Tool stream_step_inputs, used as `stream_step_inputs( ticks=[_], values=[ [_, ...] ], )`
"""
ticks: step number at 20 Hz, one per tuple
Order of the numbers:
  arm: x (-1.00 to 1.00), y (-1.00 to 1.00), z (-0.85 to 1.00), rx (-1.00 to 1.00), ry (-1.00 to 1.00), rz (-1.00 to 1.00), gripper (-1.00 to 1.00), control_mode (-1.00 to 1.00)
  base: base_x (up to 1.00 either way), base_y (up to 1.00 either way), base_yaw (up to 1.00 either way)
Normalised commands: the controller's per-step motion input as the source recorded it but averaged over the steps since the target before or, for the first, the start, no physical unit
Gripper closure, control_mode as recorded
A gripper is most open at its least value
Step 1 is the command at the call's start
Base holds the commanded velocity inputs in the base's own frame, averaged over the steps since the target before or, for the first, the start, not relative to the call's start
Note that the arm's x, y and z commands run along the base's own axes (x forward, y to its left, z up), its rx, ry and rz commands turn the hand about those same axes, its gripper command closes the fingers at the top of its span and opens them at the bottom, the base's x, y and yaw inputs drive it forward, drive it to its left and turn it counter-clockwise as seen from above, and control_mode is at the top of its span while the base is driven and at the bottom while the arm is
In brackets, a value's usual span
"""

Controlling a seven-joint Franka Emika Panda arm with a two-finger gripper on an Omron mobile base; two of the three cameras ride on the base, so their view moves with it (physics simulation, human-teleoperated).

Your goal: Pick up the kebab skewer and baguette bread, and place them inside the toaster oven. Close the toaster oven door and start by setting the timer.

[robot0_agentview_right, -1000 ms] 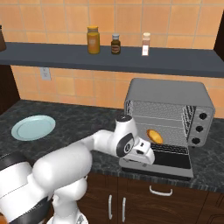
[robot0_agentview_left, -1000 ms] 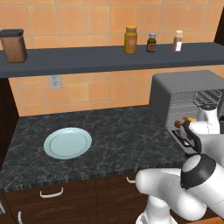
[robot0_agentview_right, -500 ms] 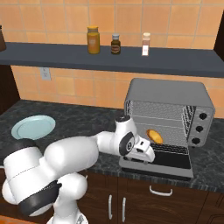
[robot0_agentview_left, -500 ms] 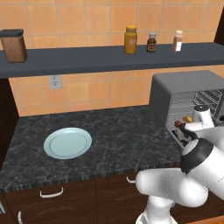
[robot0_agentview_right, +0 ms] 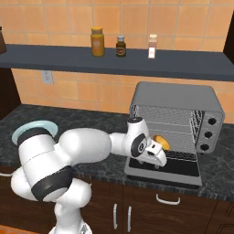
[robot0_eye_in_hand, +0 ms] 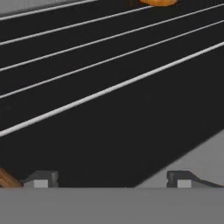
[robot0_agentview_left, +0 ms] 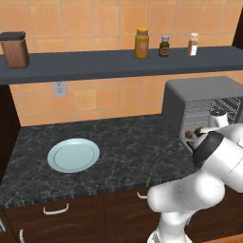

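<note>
Empty plate [robot0_agentview_left: 73, 155] on counter [robot0_agentview_left: 123, 142], arm partly hiding toaster oven [robot0_agentview_left: 201, 102], perhaps open

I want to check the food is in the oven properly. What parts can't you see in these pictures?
- Kebab skewer: left base view, mostly behind the arm; a brown tip shows.
- Baguette bread: right base view, partly hidden by the hand; hand view, cut off at the top edge.
- Toaster oven dials: too small to read.

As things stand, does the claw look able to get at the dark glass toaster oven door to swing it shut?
Probably yes. The claw is open, holds nothing and sits just above the lowered dark glass toaster oven door. The golden-orange baguette bread lies on the rack inside the grey toaster oven, clear of the door.
</note>
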Motion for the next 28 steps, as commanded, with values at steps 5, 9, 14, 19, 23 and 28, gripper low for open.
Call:
stream_step_inputs(
  ticks=[5,9,14,19,23,28],
  values=[
    [0.38,0.00,-0.13,0.00,0.00,-0.14,-1.00,-1.00,0.00,0.00,0.00],
    [0.21,-0.01,-0.16,0.00,0.03,-0.18,-1.00,-1.00,0.00,0.00,0.00],
    [0.20,-0.17,-0.18,0.00,0.08,-0.21,-1.00,-1.00,0.00,0.00,0.00],
    [0.15,-0.40,-0.10,0.00,0.11,-0.20,-1.00,-1.00,0.00,0.00,0.00],
    [0.05,-0.41,-0.12,0.00,0.12,-0.21,-1.00,-1.00,0.00,0.00,0.00],
    [0.00,-0.15,-0.23,0.00,0.06,-0.24,-1.00,-1.00,0.00,0.00,0.00]
  ],
)
